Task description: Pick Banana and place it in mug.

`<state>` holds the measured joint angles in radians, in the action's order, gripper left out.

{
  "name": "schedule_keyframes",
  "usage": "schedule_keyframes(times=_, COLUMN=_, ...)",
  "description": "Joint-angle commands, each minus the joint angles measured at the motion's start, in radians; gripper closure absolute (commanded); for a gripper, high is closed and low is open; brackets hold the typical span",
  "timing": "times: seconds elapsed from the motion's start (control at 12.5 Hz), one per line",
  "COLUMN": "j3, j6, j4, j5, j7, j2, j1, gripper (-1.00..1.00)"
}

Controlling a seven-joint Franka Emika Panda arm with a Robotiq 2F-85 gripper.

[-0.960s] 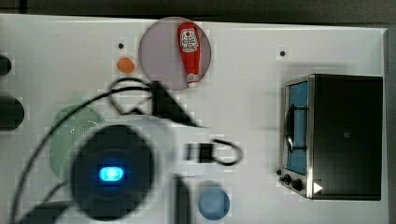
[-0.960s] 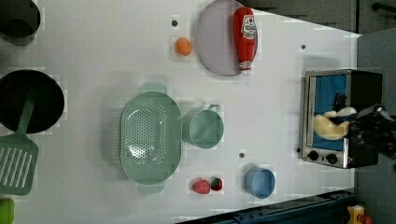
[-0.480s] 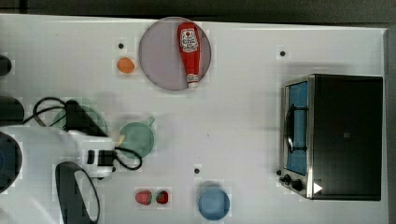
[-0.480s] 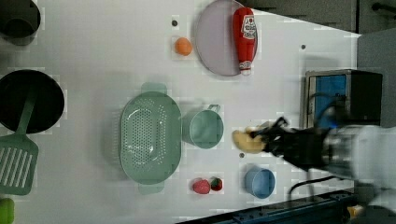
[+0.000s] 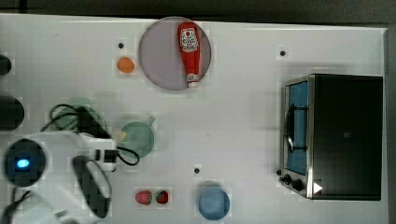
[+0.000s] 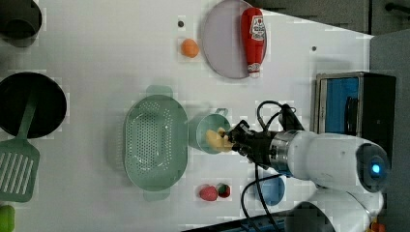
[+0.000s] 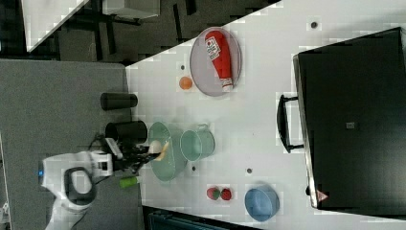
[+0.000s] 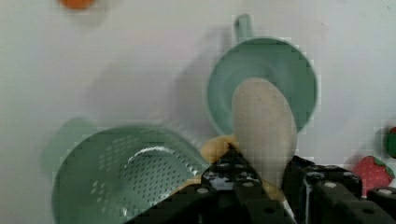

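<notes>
So the gripper [image 6: 231,141] is clamped on the banana [image 6: 216,140], holding it up over the mouth of the mug [image 6: 203,131], right beside the perforated colander [image 6: 154,142]. Banana looks like light, stiff, smooth toy plastic, probably a bit slippery, so pinching mid-body seems best. Mug's matte teal, round, with a small side handle.

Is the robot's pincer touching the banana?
Touching. In the wrist view the pincer is shut on the banana, carrying it above the mug. The left view shows the banana at the pincer's tip.
</notes>
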<state>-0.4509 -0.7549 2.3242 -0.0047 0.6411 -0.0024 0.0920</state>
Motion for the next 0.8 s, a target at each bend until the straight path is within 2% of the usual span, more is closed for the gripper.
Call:
schedule_keyframes(times=0.08, j3=0.025, j6=-0.1, j4=0.057, j5=0.009, j7=0.137, j2=0.048, j1=-0.02, gripper=0.53)
schedule_keyframes(times=0.24, j3=0.019, j6=-0.125, j4=0.068, j5=-0.002, j7=0.157, j2=0.07, j1=-0.018, gripper=0.48)
schedule_keyframes(times=0.72, j3=0.023, j6=-0.145, j4=0.068, j5=-0.002, j7=0.159, j2=0.063, j1=-0.019, gripper=-0.93)
schedule_keyframes(times=0.8, j3=0.026, j6=-0.157, j4=0.06, j5=-0.002, j7=0.159, j2=0.056, j1=-0.019, gripper=-1.0)
